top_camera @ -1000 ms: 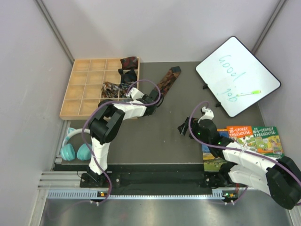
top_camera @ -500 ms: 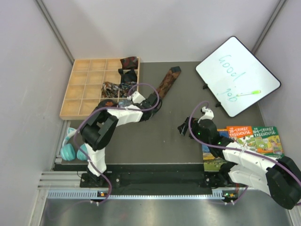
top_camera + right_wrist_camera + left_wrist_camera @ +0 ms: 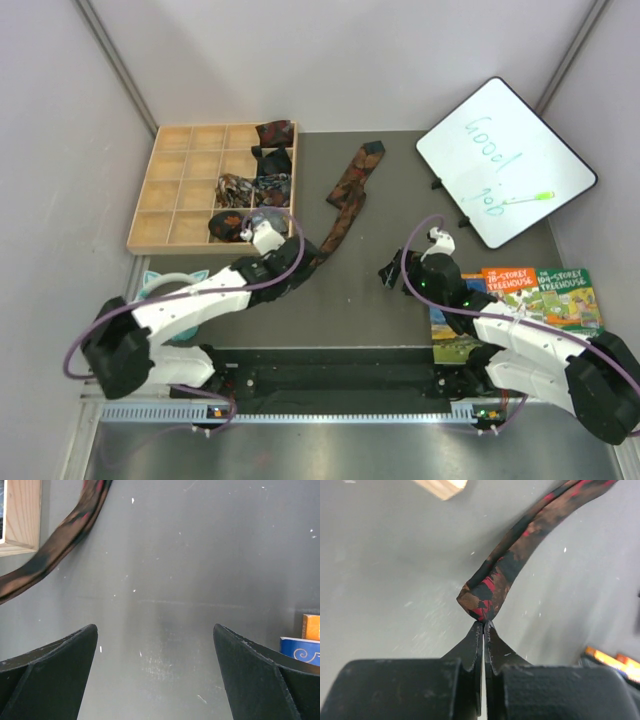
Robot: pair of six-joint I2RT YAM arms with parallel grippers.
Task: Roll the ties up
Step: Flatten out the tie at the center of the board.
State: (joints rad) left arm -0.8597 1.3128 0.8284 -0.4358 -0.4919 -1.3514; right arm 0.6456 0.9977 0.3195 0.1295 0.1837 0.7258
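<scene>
A long dark tie (image 3: 350,185) with rust-orange print lies across the mat from the back centre toward the near left. My left gripper (image 3: 312,257) is shut on its narrow end. In the left wrist view the jaws (image 3: 483,625) are pressed together, pinching the folded tip of the tie (image 3: 487,592). Small rolled ties sit in the wooden tray (image 3: 175,190): dark red (image 3: 275,132), black (image 3: 270,160) and multicolour (image 3: 240,186). My right gripper (image 3: 388,272) is open and empty over bare mat; the tie (image 3: 65,540) shows at the upper left of its view.
A whiteboard (image 3: 505,160) stands at the back right. Books (image 3: 530,290) lie at the right, by my right arm. Teal headphones (image 3: 160,290) lie at the left, partly under my left arm. The tray's corner (image 3: 440,486) is close to the left gripper.
My left arm has drawn back toward the near edge, pulling the tie's narrow end with it, so the tie is now partly unfolded, its back part still doubled over. The right arm has not moved.
</scene>
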